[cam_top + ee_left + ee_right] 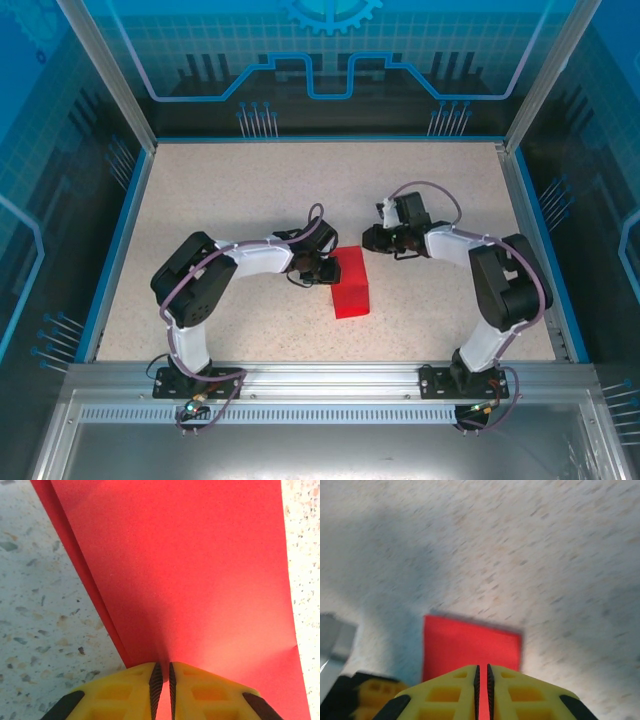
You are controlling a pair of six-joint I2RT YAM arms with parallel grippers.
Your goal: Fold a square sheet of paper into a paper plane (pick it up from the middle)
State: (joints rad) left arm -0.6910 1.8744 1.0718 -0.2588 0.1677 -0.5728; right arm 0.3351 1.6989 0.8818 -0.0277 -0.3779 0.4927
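Your left claw is gripping the square sheet of paper at its left edge. The bright red sheet is lying on the speckled desk, folded into a rectangle longer than it is wide. In the left wrist view, the yellow fingers are pressing together to a thin slit. The red sheet is running right up to them and showing inside the slit, so this claw is clenched on the paper. In the same view a lower layer is peeking out as a narrow strip along one long side of the sheet, and a short crease is marking the opposite side. Your right claw is hanging just off the sheet's far right corner, close beside it. From above, the right claw looks to be apart from the sheet. In the right wrist view, which is blurring, its yellow fingers are also closing to a hairline gap. The red rectangle is lying on the desk beyond the fingertips, with its nearest edge hiding behind them. Red is showing through the gap, but you cannot tell from these frames whether that claw is touching the sheet. It is reading as clenched with nothing clearly between its fingers. Both arms are bending inward towards the sheet, one on each side of it.
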